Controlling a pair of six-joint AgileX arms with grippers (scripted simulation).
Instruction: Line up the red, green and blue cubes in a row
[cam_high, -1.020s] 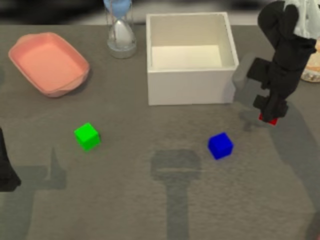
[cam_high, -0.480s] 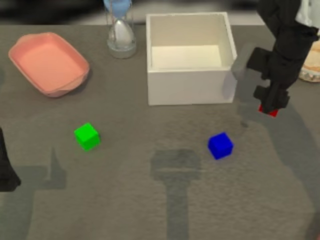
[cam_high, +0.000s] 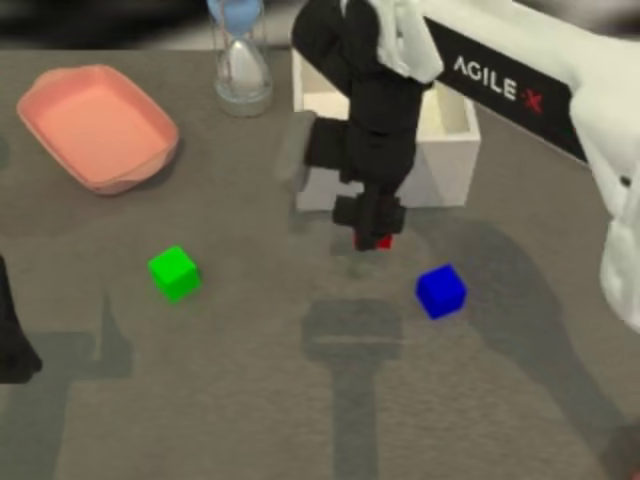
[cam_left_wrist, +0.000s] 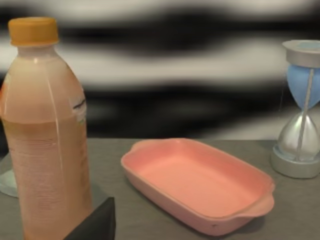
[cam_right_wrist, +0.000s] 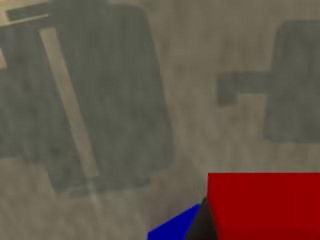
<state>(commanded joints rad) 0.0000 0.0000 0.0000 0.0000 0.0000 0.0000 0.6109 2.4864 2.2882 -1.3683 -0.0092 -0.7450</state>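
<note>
My right gripper hangs over the table's middle, just in front of the white box, shut on the red cube, which is held off the surface; only a sliver of red shows under the fingers. In the right wrist view the red cube fills a corner, with the blue cube peeking beside it. The blue cube rests on the table, front-right of the gripper. At the left lies the green cube. My left arm stays parked at the left edge.
A white open box stands at the back centre, partly covered by my right arm. A pink dish sits back left, an hourglass beside it. The left wrist view shows a bottle, the pink dish and the hourglass.
My right gripper has carried the red cube leftward, from right of the white box to in front of it. The green and blue cubes have not moved.
</note>
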